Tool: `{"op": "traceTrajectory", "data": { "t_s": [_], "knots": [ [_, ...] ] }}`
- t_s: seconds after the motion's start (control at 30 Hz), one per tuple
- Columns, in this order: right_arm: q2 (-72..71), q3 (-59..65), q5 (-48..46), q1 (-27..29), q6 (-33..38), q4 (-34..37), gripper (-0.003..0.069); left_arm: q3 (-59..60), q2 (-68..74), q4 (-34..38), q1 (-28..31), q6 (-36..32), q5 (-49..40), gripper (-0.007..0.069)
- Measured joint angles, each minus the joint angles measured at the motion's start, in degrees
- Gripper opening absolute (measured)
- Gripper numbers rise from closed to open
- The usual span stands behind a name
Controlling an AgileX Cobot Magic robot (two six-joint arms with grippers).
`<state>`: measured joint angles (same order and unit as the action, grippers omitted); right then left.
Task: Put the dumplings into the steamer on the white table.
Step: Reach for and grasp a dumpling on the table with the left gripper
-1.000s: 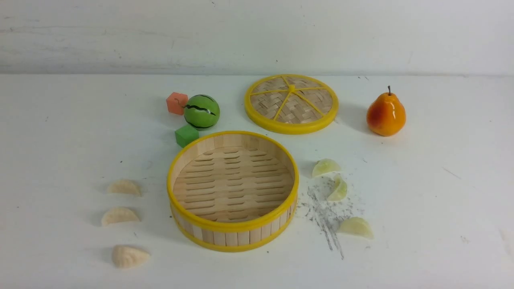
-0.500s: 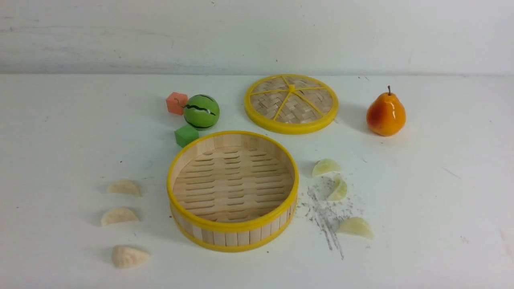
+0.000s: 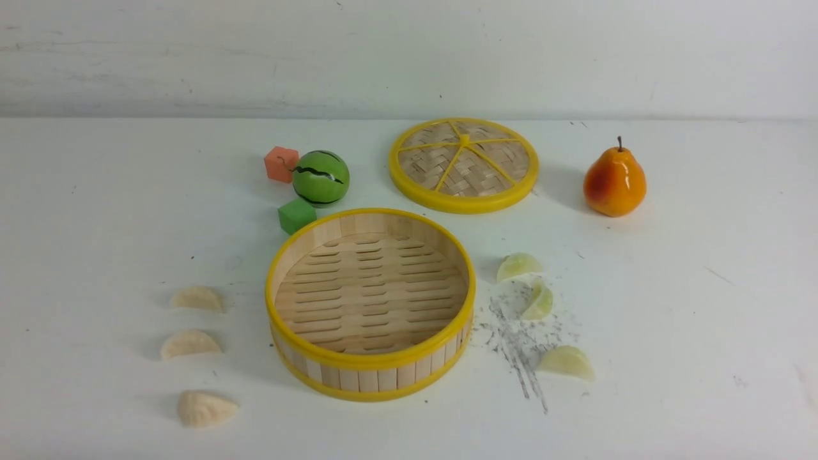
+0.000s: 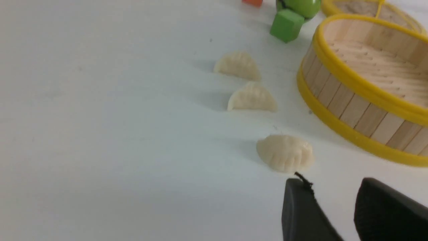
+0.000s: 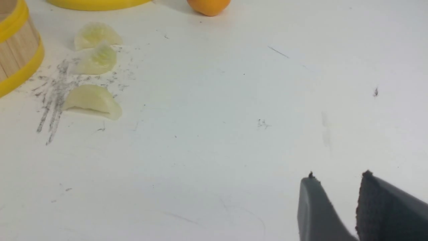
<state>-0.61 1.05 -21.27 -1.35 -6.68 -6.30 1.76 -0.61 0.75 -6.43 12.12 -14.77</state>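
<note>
While three cream dumplings (image 3: 190, 343) and three pale green dumplings (image 3: 539, 300) lie out on the white table (image 3: 703, 306), the bamboo steamer (image 3: 370, 378) stands upright at the centre of the scene, its slatted floor bare. Taking the basket as the hub of a clock, with twelve toward the far wall, the cream ones sit in a column from nine down to eight o'clock, apart from the basket wall. The green ones curve from three round to four o'clock, beside a patch of grey scratch marks (image 3: 517, 348). The woven lid (image 3: 463, 165) lies flat at one o'clock, a toy pear (image 3: 614, 182) at two, and a watermelon ball (image 3: 321, 178) with an orange cube (image 3: 281, 164) and a green cube (image 3: 296, 215) at eleven. Neither arm shows in the front view. From the wrist, the left gripper (image 4: 334, 187) has its black fingers parted with nothing between them, near the nearest cream dumpling (image 4: 285, 153) but not touching it. The right gripper (image 5: 339, 177) is likewise parted and empty, well apart from the green trio. Nothing has been loaded, so the job looks to be at its opening reach. The likely next move is for the left arm to edge forward and low, straddle that nearest dumpling, pinch across its pleated back, and lift it clear of the yellow rim before letting go inside. The piece is small and rounded, so a shallow grip could squirt it away.
</note>
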Motion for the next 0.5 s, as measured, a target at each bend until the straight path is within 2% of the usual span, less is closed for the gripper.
{"op": "traceTrajectory", "data": {
  "t_s": [0.13,0.33,0.5],
  "knots": [
    [0.0,0.5,7.4,0.0,0.0,-2.8,0.0205,0.0,0.0,-0.1,0.0,0.0,12.8,0.0238],
    [0.0,0.5,32.4,0.0,0.0,-6.1,0.0211,0.0,0.0,-0.2,0.0,0.0,31.1,0.0238],
    [0.0,0.5,50.7,0.0,-0.8,-6.6,0.0213,0.0,0.0,-0.2,0.0,0.5,41.1,0.0238]
  ]
}}
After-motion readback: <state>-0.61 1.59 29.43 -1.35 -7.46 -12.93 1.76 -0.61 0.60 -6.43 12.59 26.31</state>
